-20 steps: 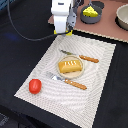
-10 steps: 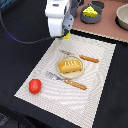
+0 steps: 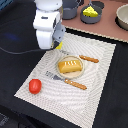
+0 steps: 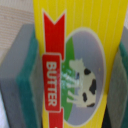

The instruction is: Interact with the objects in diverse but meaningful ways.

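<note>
The wrist view is filled by a yellow butter block [image 4: 75,65] with a red "BUTTER" band and a cow picture. My gripper [image 4: 72,75] is shut on it, and the grey-and-green pads [image 4: 25,80] press both its sides. In the exterior view the gripper [image 3: 56,45] hangs over the far left corner of the striped mat [image 3: 100,95]; only a sliver of the butter block [image 3: 59,46] shows below the hand. A golden bread loaf [image 3: 70,66] lies on a small plate mid-mat. On the mat's near left corner sits the red tomato [image 3: 34,86]. The holed cheese wedge [image 3: 91,10] rests in a grey pan at the back.
A wooden-handled fork [image 3: 66,80] lies in front of the bread and a wooden-handled knife [image 3: 89,59] behind it. A grey pot [image 3: 70,8] stands beside the cheese pan. A pale bowl [image 3: 123,17] is at the exterior view's far right. A black cable trails at the left.
The arm has moved toward the exterior view's left and nearer the camera, still carrying the butter block. The bread, tomato and cutlery have not moved.
</note>
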